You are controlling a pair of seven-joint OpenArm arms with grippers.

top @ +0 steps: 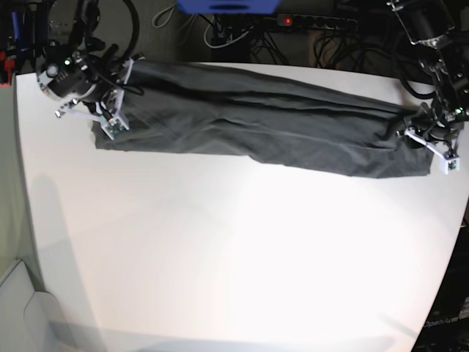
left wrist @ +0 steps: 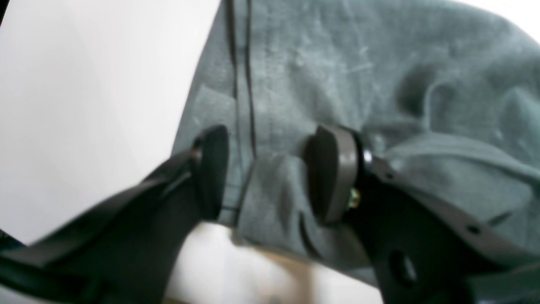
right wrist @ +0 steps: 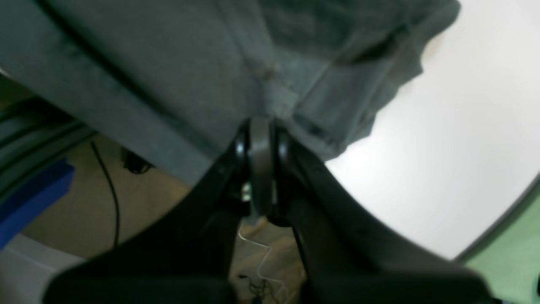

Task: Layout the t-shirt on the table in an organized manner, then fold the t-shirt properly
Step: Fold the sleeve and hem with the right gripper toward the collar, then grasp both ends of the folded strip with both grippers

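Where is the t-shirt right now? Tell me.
In the base view the t-shirt lies stretched along the far edge of the table, between the right pincer at that view's left end and the left pincer at its right end.

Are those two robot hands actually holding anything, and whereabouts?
The right hand is shut on the t-shirt at an end edge. The left hand is open, astride the other end's edge, gripping nothing.

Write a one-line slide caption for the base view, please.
Two arms stretch the t-shirt along the table's far edge, right gripper shut on it.
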